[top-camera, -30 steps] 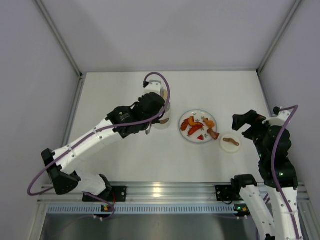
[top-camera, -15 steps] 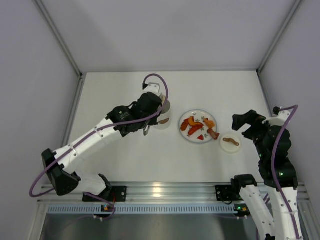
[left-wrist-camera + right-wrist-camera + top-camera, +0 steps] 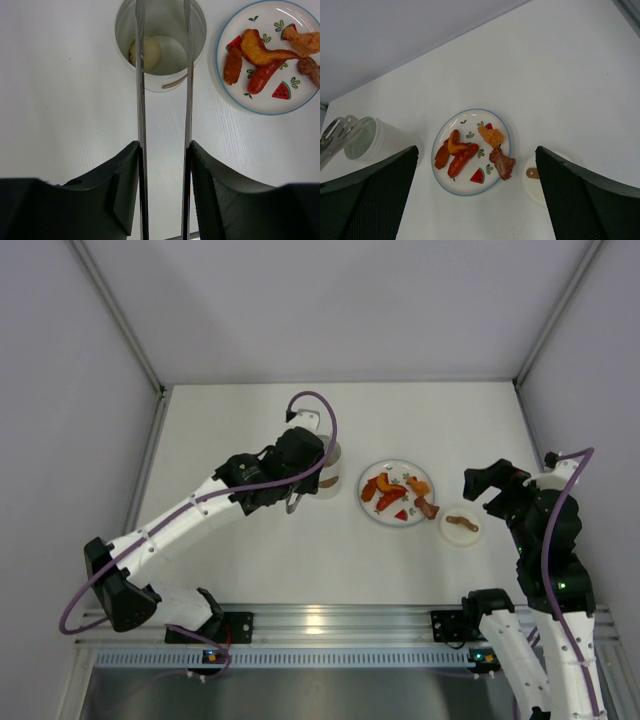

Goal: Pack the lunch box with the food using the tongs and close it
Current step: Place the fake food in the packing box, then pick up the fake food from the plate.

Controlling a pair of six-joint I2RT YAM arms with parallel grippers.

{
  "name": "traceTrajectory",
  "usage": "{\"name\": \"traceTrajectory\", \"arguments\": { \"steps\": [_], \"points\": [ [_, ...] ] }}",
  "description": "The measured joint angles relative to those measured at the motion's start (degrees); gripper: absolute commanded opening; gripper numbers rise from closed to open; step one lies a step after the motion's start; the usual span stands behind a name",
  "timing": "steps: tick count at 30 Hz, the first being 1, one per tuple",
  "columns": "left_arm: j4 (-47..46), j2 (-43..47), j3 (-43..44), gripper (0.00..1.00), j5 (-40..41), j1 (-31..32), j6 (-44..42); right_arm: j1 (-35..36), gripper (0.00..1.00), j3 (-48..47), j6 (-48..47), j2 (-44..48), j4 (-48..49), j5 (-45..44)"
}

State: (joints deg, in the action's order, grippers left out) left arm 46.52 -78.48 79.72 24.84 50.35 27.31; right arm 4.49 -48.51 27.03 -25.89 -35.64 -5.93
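The lunch box [image 3: 198, 30] is a white cup standing left of the plate, also seen from above [image 3: 330, 483] and in the right wrist view [image 3: 370, 142]. One pale round piece of food [image 3: 146, 52] lies inside it. The metal tongs [image 3: 139, 100] run up between my left gripper's [image 3: 164, 146] fingers, their two arms spread apart with the tips over the cup's mouth. Several orange-red and brown pieces of food [image 3: 262, 76] lie on the plate [image 3: 236, 96]. My right gripper [image 3: 476, 150] hovers open to the right of the plate [image 3: 470, 187], holding nothing.
The small white round lid with a brown handle [image 3: 461, 525] lies right of the plate [image 3: 412, 484], under the right arm. The left arm stretches diagonally across the table's left half. Table walls rise at the back and at both sides.
The left gripper has lowered slightly over the cup, and the tongs' arms have spread apart. The right arm has not moved.
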Motion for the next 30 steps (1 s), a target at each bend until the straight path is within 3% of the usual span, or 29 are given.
{"name": "traceTrajectory", "arguments": {
  "steps": [10,18,30],
  "points": [
    [0.1,-0.5,3.3,0.49,-2.9,0.7,-1.9,0.0,0.99,-0.1,0.0,-0.2,0.0,0.0],
    [-1.2,-7.4,14.0,0.48,-4.2,10.8,-4.5,0.0,0.99,-0.7,0.0,-0.4,-0.1,-0.1],
    [-4.3,-17.7,13.5,0.48,-7.1,19.7,-4.5,0.0,0.99,-0.8,-1.0,-0.3,-1.0,-1.0]
  ]
}}
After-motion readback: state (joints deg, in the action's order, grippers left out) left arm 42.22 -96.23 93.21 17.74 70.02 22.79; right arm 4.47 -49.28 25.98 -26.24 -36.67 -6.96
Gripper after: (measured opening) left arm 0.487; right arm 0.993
